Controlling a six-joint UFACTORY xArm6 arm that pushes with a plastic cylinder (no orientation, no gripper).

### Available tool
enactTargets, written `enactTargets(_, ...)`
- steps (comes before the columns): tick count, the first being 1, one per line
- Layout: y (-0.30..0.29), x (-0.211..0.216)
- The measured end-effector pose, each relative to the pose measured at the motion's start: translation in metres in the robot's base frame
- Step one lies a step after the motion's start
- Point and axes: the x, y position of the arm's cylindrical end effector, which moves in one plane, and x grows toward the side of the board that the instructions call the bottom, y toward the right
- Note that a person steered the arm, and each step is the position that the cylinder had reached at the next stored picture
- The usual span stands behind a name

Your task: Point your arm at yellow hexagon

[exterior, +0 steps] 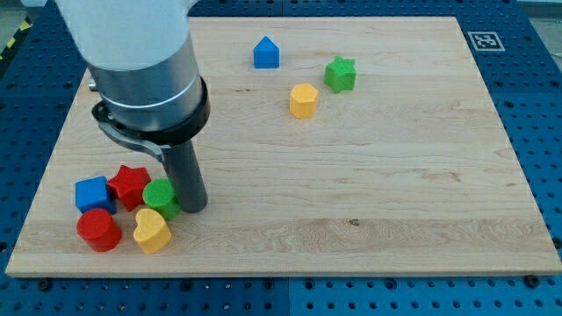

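My tip rests on the wooden worktop near its 8 o'clock corner, touching or just beside the green cylinder at that block's 3 o'clock; there are no jaws on this rod. Around it sit a red star, a blue cube, a red cylinder and a yellow heart; the yellow hexagon lies well apart, toward 1 o'clock from my tip, with a green star near its 1 o'clock and a blue house-shaped block at its 11 o'clock.
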Motion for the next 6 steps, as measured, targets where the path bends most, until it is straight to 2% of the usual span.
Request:
enactTargets(2, 0.170, -0.015)
enactTargets(3, 0.233, -0.048)
enactTargets(4, 0.252, -0.097)
enactTargets(5, 0.239, -0.136)
enactTargets(6, 0.213, -0.148)
